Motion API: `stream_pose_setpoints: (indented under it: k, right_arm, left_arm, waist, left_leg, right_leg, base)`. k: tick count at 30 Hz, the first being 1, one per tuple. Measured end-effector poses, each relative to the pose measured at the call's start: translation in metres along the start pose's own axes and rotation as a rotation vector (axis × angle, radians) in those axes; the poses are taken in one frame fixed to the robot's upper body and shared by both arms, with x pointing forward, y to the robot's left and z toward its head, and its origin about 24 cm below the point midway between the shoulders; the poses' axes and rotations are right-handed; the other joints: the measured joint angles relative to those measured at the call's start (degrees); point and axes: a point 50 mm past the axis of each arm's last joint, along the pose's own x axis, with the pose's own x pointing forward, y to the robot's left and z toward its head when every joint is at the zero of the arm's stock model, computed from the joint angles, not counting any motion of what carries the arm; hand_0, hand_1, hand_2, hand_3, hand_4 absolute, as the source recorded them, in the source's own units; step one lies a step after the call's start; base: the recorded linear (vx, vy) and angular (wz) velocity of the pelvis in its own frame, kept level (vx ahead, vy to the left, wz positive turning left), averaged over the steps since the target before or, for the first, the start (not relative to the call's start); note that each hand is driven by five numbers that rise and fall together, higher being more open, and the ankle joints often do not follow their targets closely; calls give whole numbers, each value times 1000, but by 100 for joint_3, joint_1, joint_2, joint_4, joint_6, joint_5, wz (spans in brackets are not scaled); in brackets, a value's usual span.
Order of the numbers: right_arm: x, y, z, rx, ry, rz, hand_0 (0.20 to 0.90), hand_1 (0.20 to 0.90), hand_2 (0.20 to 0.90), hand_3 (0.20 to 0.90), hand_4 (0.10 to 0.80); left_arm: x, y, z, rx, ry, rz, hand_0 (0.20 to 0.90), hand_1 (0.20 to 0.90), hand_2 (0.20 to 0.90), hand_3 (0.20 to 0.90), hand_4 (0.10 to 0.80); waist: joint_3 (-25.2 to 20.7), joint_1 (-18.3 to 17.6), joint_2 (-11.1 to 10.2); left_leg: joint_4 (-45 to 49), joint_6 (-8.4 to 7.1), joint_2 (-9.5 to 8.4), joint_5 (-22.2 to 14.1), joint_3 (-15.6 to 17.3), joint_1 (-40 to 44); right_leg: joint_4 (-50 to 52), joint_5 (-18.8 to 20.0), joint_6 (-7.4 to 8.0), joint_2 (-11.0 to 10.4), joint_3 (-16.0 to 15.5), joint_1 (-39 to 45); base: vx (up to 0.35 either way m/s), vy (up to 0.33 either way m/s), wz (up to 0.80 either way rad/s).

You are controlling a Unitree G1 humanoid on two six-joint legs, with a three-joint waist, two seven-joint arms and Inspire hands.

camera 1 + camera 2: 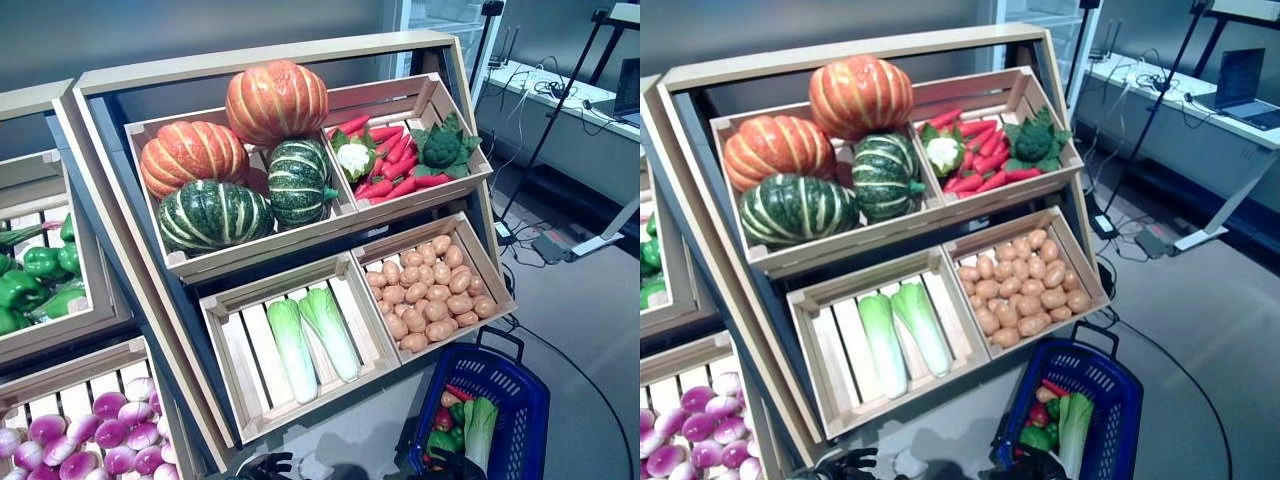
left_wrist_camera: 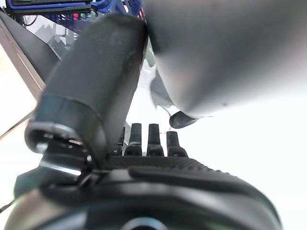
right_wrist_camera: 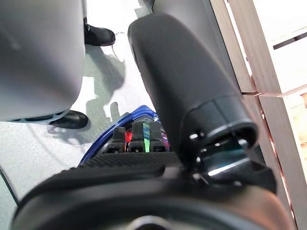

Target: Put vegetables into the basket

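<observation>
A blue basket stands on the floor at the lower right, in front of the shelf. It holds a pale green cabbage, green peppers and red chillies. My right hand hangs open at the basket's near left rim; in its wrist view the straight fingers point down over the basket and hold nothing. My left hand is low in front of the shelf, open and empty, its fingers straight.
The slanted wooden shelf carries crates of pumpkins, chillies with cauliflower and broccoli, potatoes and two cabbages. A second shelf on the left holds green peppers and purple onions. A desk and stands are behind on the right.
</observation>
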Motion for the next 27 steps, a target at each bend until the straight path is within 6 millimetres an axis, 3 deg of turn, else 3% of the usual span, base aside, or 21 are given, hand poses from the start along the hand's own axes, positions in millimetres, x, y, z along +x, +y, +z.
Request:
stream_pose_setpoints:
  k: [5,8,10,13,15,16,17,20,23,27]
  right_arm:
    - [0,0,0,-1,1,0,900,900,900,900,800]
    - [0,1,2,-6,-6,5,900,900,900,900,800]
    - [0,0,8,-35,-27,14,900,900,900,900,800]
    - [-1,-4,16,-49,-59,11,900,900,900,900,800]
    - [-2,-10,14,-55,-55,-2,900,900,900,900,800]
    - [-2,-12,12,-57,-51,-7,900,900,900,900,800]
    - [-4,-17,9,-63,-41,-17,900,900,900,900,800]
    - [-6,-22,4,-57,-27,-31,900,900,900,900,800]
    - [-7,-26,-2,-48,-15,-43,900,900,900,900,800]
    - [-9,-29,-8,-48,2,-43,900,900,900,900,800]
  left_arm:
    - [0,-1,3,40,-15,-5,900,900,900,900,800]
    - [-2,-2,26,255,-110,-57,900,900,900,900,800]
    - [-9,-4,56,472,-227,-105,900,900,900,900,800]
    - [-38,-6,116,787,-473,-124,900,900,900,900,800]
    - [-80,4,169,1063,-664,-59,900,900,900,900,800]
    - [-87,7,178,1106,-696,-34,900,900,900,900,800]
    - [-107,14,201,1200,-753,36,900,900,900,900,800]
    - [-150,27,235,1386,-814,163,900,900,900,900,800]
    - [-166,32,245,1507,-798,231,900,900,900,900,800]
    - [-170,46,241,1592,-704,267,900,900,900,900,800]
  waist:
    - [-7,-2,12]
    - [11,0,36]
    - [67,-1,89]
    - [147,-7,215]
    - [174,-7,276]
    - [175,-6,287]
    - [170,-1,314]
    - [186,8,304]
    - [188,1,307]
    - [229,-7,261]
  left_leg:
    - [0,0,0,0,6,1]
    - [0,0,2,4,11,-23]
    - [0,3,3,6,20,-35]
    - [-1,8,0,10,48,-35]
    - [-1,0,7,15,37,-27]
    - [0,-1,-2,17,31,-22]
    - [0,-3,-4,19,19,-21]
    - [1,-17,1,26,-13,-42]
    - [1,-20,-8,26,-53,-42]
    - [-1,-42,-4,38,-155,-55]
  right_leg:
    - [2,0,0,0,9,-4]
    - [20,0,0,0,18,-44]
    - [61,0,1,-3,41,-86]
    - [90,2,8,-10,123,-117]
    - [83,3,8,4,115,-78]
    - [76,3,9,6,111,-55]
    - [62,2,10,-1,112,-43]
    - [5,5,6,31,96,-16]
    - [-14,4,7,43,70,10]
    - [-101,15,-12,51,-21,65]
  base:
    - [0,0,0]
    - [-33,16,-1]
    - [-40,25,-5]
    - [-4,7,-5]
    - [10,-11,2]
    - [10,-31,6]
    - [5,-32,5]
    - [27,-46,5]
    - [33,-28,6]
    - [34,-40,11]
